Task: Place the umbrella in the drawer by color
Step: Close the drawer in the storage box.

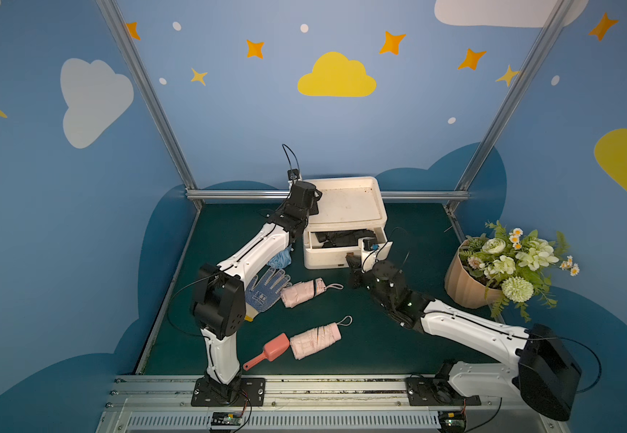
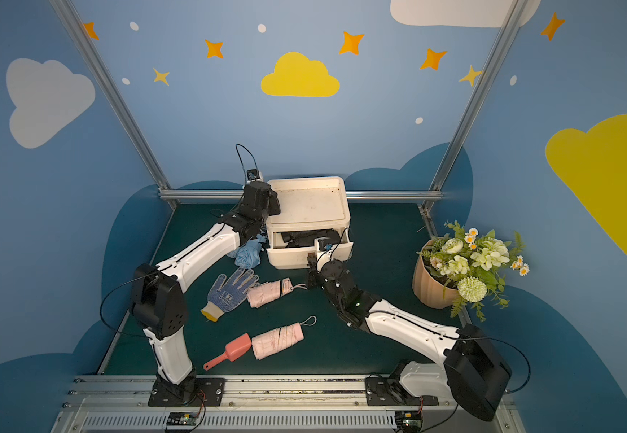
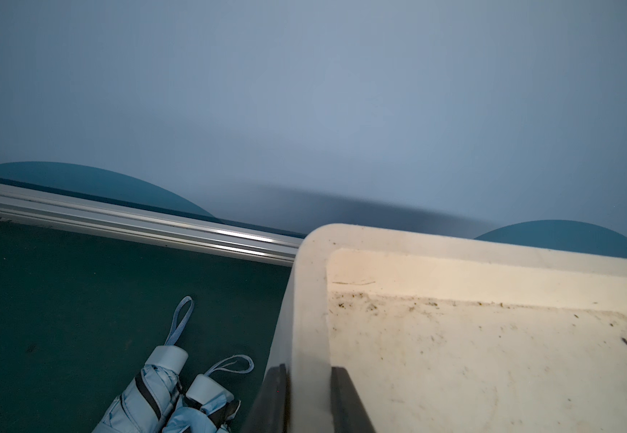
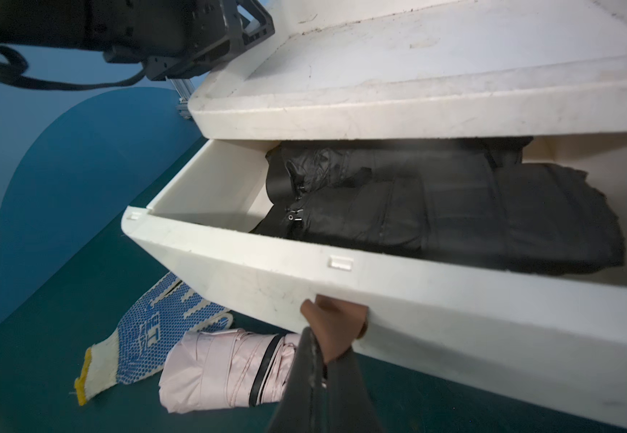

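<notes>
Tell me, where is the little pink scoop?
In both top views the pink scoop lies at the mat's front, by the left arm's base, its bowl next to the nearer pink umbrella.

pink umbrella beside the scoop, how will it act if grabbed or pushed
The pink umbrella lies on its side as a roundish bundle, so a sideways push would probably roll it. Its loose pleated fabric likely squashes somewhat under a grip. The strap loop looks limp and would probably dangle.

blue-dotted glove [image 1: 267,290] mid mat [image 1: 372,337], pink scoop [image 1: 269,350] nr front, flower pot [image 1: 469,285] at mat edge
</notes>
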Available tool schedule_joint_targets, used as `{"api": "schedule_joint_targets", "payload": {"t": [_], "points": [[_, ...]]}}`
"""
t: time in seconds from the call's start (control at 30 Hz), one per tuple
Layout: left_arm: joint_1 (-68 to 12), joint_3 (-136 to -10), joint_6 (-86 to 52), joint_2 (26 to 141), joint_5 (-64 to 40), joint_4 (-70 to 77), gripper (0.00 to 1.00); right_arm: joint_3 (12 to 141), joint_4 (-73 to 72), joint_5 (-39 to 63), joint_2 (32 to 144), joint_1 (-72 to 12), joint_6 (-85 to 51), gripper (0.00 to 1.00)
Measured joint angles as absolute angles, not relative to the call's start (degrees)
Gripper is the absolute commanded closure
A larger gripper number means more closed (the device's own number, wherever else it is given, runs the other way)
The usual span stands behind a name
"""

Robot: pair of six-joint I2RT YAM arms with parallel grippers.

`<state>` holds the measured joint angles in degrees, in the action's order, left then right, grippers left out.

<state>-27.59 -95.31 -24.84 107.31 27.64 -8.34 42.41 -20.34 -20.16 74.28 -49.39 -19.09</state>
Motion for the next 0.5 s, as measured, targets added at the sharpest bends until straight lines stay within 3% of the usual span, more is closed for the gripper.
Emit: {"api": "schedule_joint_targets", "payload": {"t": [0.27,0.5], "points": [[-27.7,-93.6,-26.8,105.9,27.2,-8.4,0.86,46.9,-24.1,-19.4,81.2,-46.2,-18.2,1.0],[-27.7,-92.0,-27.8,105.1,26.4,-6.6,0.87,50.4,-29.0,-16.8,87.6,-43.1,-15.9,0.93]]}}
